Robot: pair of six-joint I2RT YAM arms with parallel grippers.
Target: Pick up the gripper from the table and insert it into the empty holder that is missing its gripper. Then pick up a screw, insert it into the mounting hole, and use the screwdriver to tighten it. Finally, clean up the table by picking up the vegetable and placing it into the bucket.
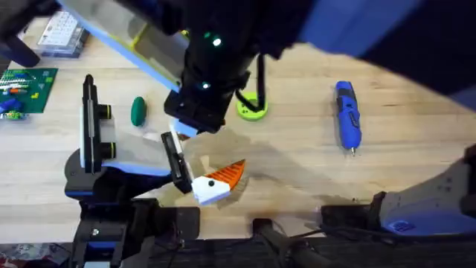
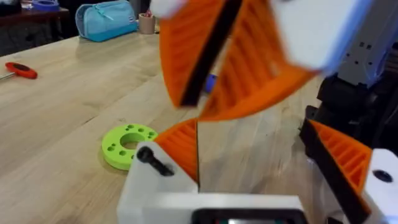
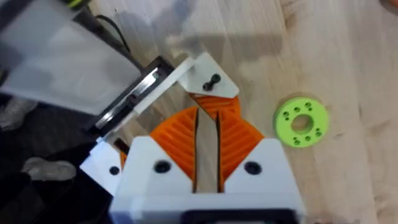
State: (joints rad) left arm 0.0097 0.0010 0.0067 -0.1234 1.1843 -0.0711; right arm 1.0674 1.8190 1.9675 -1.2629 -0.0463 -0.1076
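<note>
Orange ribbed pads a narrow gap apart: in the right wrist view the right gripper [image 3: 205, 149] is partly open, nothing visible between its fingers. The left gripper [image 2: 273, 162] stands apart, one pad low centre, the other at right. Overhead, the blue screwdriver [image 1: 347, 115] lies upper right on the table [image 1: 297, 164], the vegetable [image 1: 138, 111] sits upper left, the lime-green ring [image 1: 251, 109] at centre.
</note>
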